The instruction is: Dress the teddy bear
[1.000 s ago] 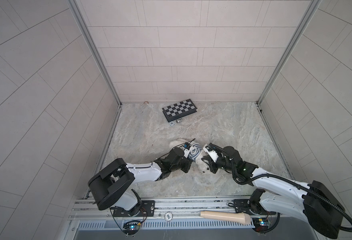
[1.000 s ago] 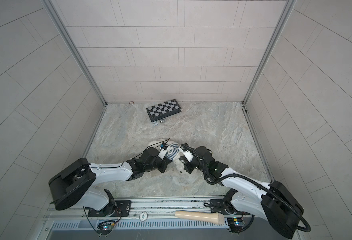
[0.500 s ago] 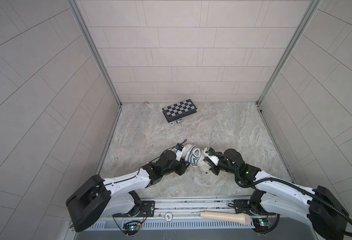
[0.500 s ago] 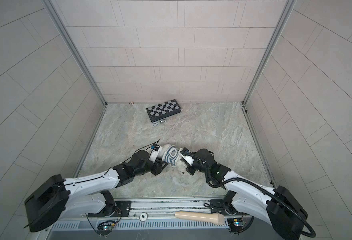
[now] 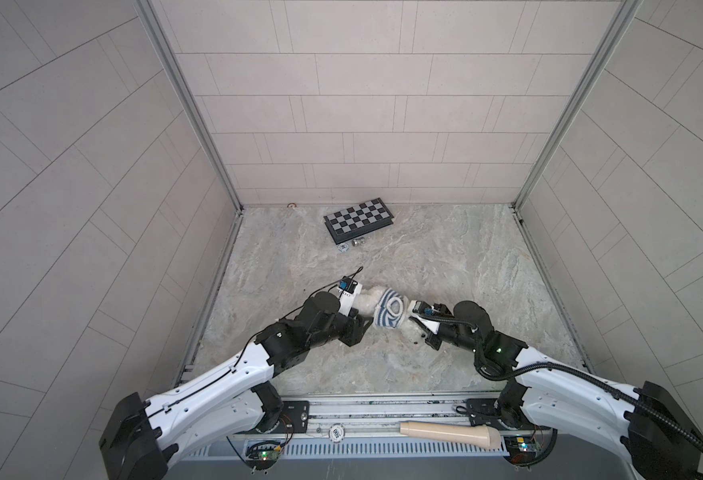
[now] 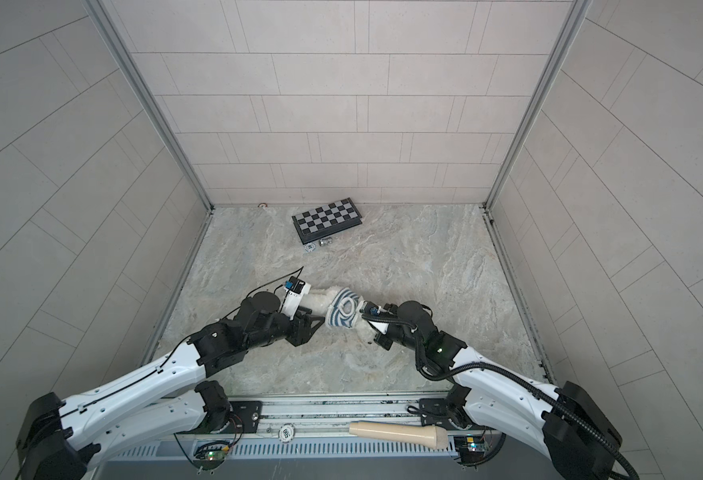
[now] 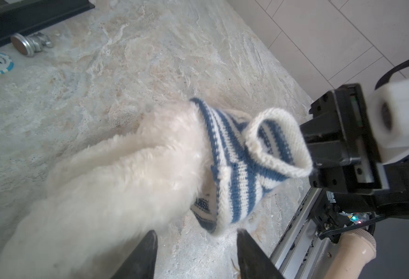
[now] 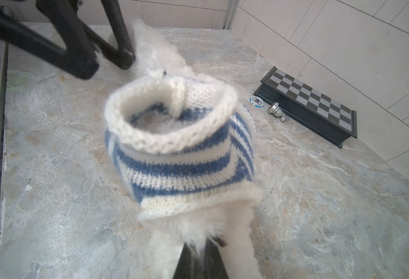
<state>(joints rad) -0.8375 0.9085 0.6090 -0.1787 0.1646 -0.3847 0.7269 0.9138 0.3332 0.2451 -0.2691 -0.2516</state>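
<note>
Currently teddy bear at front middle of marble table, stretched between both arms. Striped sweater bunched round bear like tube; white fur visible inside open collar in right wrist view, fur sticking out both ends. Left claw released, fingers apart, just beside sweater hem, nothing between them. Right claw clenched on bear's fur at far end from left claw. Closed chess box by back wall; poker chip and metal chess piece on table just beside box, not inside.
</note>
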